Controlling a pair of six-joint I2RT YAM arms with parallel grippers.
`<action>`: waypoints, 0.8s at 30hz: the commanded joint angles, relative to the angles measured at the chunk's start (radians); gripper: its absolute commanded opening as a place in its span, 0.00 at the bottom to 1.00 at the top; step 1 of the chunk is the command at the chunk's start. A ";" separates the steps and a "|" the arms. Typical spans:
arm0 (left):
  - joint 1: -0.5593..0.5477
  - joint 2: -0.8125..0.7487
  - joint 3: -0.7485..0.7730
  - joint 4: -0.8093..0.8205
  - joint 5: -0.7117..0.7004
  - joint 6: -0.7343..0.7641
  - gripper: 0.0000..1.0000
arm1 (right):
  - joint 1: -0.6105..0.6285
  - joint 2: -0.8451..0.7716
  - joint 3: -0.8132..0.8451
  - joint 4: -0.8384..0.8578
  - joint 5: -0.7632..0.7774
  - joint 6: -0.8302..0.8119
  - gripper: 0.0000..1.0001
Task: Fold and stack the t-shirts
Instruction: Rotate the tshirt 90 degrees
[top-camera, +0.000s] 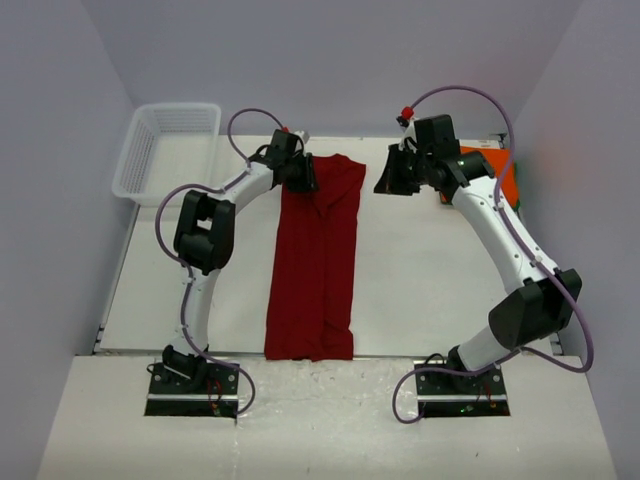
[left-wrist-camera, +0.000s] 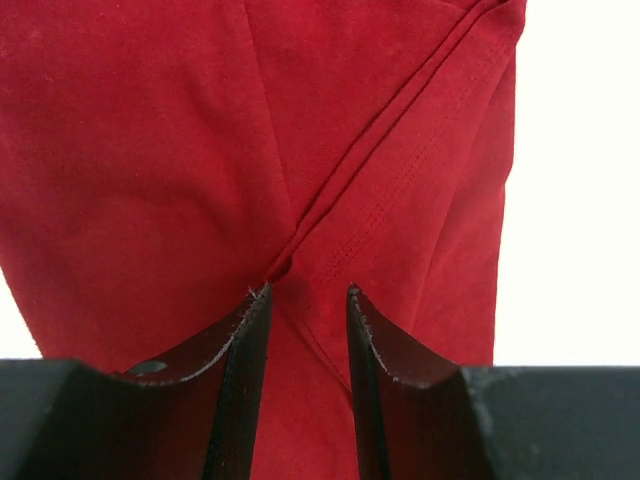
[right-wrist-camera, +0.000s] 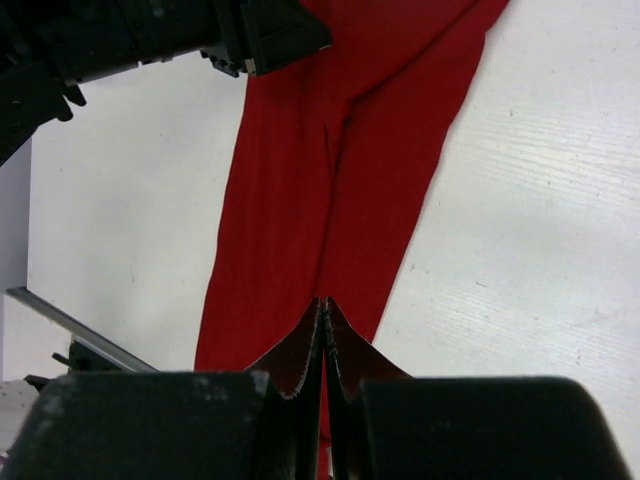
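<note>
Lying as a long folded strip down the bench (top-camera: 420, 290) centre, the dark red t-shirt (top-camera: 315, 260) is being overhung at its far end by the left gripper (left-wrist-camera: 308, 292), its jaws narrowly parted. The right gripper (right-wrist-camera: 325, 303) is being held closed and empty, to the right. The orange t-shirt (top-camera: 490, 165) is lying far right.

One camera, high behind the near edge, overlooks the desk (top-camera: 430, 270); wrist cameras peer closely past left claw (left-wrist-camera: 308, 295) and right claw (right-wrist-camera: 325, 303) at one red t-shirt (top-camera: 315, 260).
</note>
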 joint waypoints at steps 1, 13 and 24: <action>0.005 -0.013 0.032 -0.001 0.013 0.033 0.37 | -0.006 -0.028 -0.019 -0.003 -0.020 -0.020 0.00; 0.015 0.041 0.076 -0.026 0.011 0.042 0.36 | -0.012 -0.074 -0.040 -0.006 -0.023 -0.024 0.00; 0.020 0.076 0.090 -0.038 0.013 0.043 0.33 | -0.019 -0.072 -0.054 -0.005 -0.037 -0.030 0.00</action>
